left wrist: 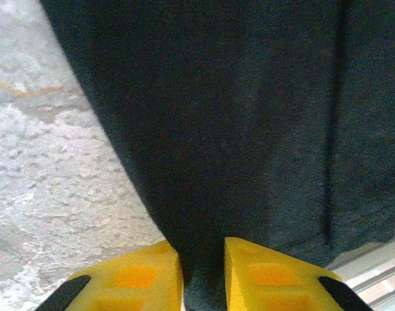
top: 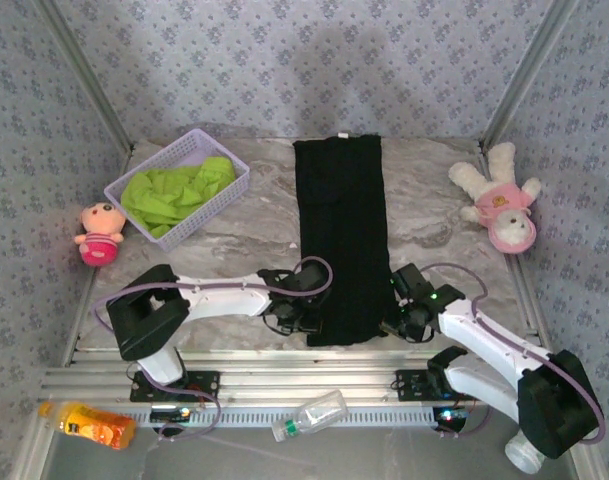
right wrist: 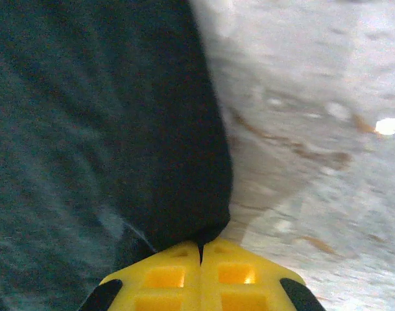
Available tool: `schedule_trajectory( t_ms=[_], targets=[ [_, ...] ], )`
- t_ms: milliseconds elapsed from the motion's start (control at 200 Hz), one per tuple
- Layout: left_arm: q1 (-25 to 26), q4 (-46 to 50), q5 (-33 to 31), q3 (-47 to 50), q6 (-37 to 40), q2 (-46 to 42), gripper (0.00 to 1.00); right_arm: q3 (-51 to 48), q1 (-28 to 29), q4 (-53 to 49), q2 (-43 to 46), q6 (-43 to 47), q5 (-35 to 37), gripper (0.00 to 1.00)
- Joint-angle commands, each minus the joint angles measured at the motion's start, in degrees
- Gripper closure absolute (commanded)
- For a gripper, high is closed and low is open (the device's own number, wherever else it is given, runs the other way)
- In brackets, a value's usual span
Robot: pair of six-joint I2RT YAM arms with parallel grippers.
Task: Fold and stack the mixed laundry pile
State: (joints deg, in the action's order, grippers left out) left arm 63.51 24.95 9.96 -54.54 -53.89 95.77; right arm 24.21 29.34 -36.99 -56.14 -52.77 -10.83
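black shirt (top: 339,230): soft, limp, light | left gripper (left wrist: 203,253) and right gripper (right wrist: 200,245) are pinching its 6 o'clock corners

A lavender plastic basket (top: 150,158) sits on a grey marbled table (top: 254,225). Just left of the basket's near corner is a pink doll (top: 99,233). Far to the basket's right lies a white teddy bear (top: 499,205) in pink. Well in front of the basket lie an orange bottle (top: 89,424) and, further right, a clear bottle (top: 312,414).
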Motion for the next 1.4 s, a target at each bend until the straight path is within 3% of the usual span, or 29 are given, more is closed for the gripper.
schedule_trajectory(
  t_ms=[0, 80, 350, 635, 839, 1394],
  targets=[
    [0.5, 1.8, 1.7, -4.4, 2.2, 2.3, 0.80, 1.6, 0.7, 3.0, 0.1, -1.0, -2.3, 0.98],
    [0.5, 3.1, 2.0, -6.7, 3.3, 3.8, 1.00, 2.4, 0.7, 2.8, 0.4, -0.8, -2.1, 0.98],
    [-2.0, 12.0, -2.5, -10.8, 4.4, -0.4, 1.00, 8.5, 0.0, -1.8, 0.8, 1.1, -1.9, 0.99],
    [-15.0, 11.5, -4.1, -16.9, 6.1, -3.9, 1.00, 18.5, -7.6, 1.2, -6.8, 4.3, -0.9, 1.00],
    [-21.6, 9.4, -1.9, -24.9, 8.8, 2.4, 1.00, 28.5, -13.0, 4.7, -17.4, 8.2, -2.5, 1.00],
    [-33.2, 12.6, -0.8, -49.1, 12.8, 24.6, 1.00, 53.7, -19.4, 12.8, -47.1, 10.6, -4.6, 1.00]
  ],
)
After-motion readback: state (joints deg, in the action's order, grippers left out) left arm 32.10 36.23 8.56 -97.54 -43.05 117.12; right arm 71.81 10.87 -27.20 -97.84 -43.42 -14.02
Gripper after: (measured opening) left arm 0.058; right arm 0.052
